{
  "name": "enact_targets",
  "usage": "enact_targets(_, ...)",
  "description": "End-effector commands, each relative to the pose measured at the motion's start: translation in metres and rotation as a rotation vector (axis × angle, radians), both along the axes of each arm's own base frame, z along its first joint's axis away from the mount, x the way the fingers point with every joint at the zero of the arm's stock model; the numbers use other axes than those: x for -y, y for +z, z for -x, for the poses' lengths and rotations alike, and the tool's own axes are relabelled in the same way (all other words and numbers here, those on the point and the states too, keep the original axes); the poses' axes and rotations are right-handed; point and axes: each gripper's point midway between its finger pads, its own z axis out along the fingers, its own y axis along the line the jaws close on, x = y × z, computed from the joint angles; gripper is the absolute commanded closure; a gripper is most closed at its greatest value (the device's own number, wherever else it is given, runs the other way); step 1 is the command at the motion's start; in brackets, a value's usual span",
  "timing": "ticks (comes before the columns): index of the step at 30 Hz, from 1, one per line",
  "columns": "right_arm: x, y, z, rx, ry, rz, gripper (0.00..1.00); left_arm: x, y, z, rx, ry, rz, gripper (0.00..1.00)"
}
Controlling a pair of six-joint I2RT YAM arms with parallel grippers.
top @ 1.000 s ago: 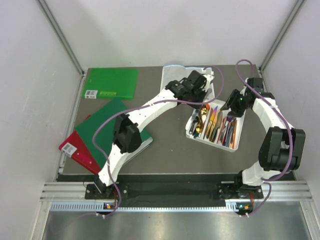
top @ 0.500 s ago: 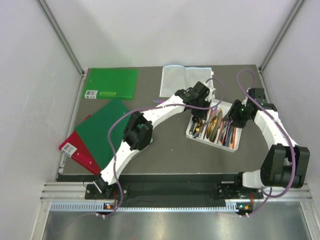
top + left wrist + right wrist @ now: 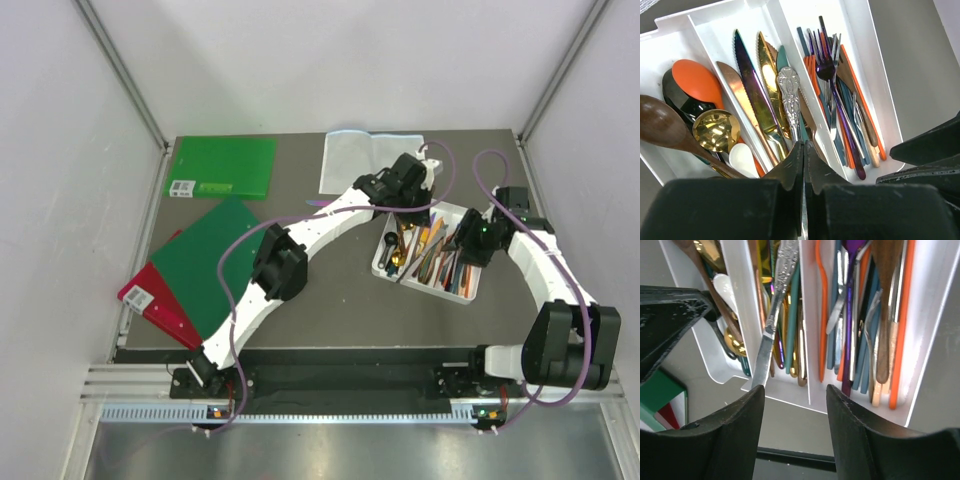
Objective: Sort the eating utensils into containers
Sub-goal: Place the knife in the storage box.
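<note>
Top view high above the near edge of the bench (image 3: 340, 300), looking down over all of it, left wrist view close over the white tray (image 3: 862, 60), facing along its compartments, right wrist view close above one end of the same tray, silver knife (image 3: 789, 95) shared by both.

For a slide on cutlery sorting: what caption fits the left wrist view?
Left claw is shut and empty above an ornate silver knife, handle among the knives in the white tray.
</note>
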Motion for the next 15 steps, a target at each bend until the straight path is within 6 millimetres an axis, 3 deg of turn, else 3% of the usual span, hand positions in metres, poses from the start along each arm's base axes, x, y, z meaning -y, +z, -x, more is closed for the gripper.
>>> enact_targets(1,-0.013,0.01,-0.018,0.093,0.041,-0.069,0.46,-0.011,0.02,-0.014,0.037,0.029,0.018,0.94)
enact_targets(3,-0.02,0.006,-0.023,0.089,0.06,-0.085,0.46,-0.031,0.014,-0.022,0.021,0.072,-0.031,0.9)
enact_targets(4,-0.025,0.005,-0.025,0.087,0.079,-0.1,0.46,-0.04,0.026,-0.024,0.026,0.097,-0.033,0.89)
enact_targets(5,-0.029,-0.001,-0.03,0.062,0.085,-0.108,0.46,-0.055,0.015,-0.024,0.003,0.124,-0.071,0.89)
enact_targets(6,-0.037,-0.003,-0.033,0.055,0.112,-0.114,0.46,-0.076,0.016,-0.041,0.018,0.192,-0.091,0.89)
enact_targets(8,-0.043,-0.01,-0.042,0.026,0.126,-0.11,0.46,-0.114,0.02,-0.04,0.015,0.272,-0.123,0.89)
enact_targets(9,-0.058,-0.012,-0.043,0.02,0.171,-0.107,0.46,-0.133,0.029,-0.058,0.069,0.346,-0.117,0.88)
enact_targets(10,-0.058,-0.016,-0.046,0.011,0.169,-0.088,0.46,-0.153,0.035,-0.051,0.076,0.373,-0.125,0.88)
enact_targets(13,-0.065,-0.027,-0.056,-0.034,0.17,-0.048,0.5,-0.187,0.05,-0.057,0.137,0.451,-0.134,0.87)
enact_targets(15,-0.07,-0.032,-0.062,-0.047,0.175,-0.04,0.53,-0.195,0.057,-0.055,0.151,0.459,-0.138,0.87)
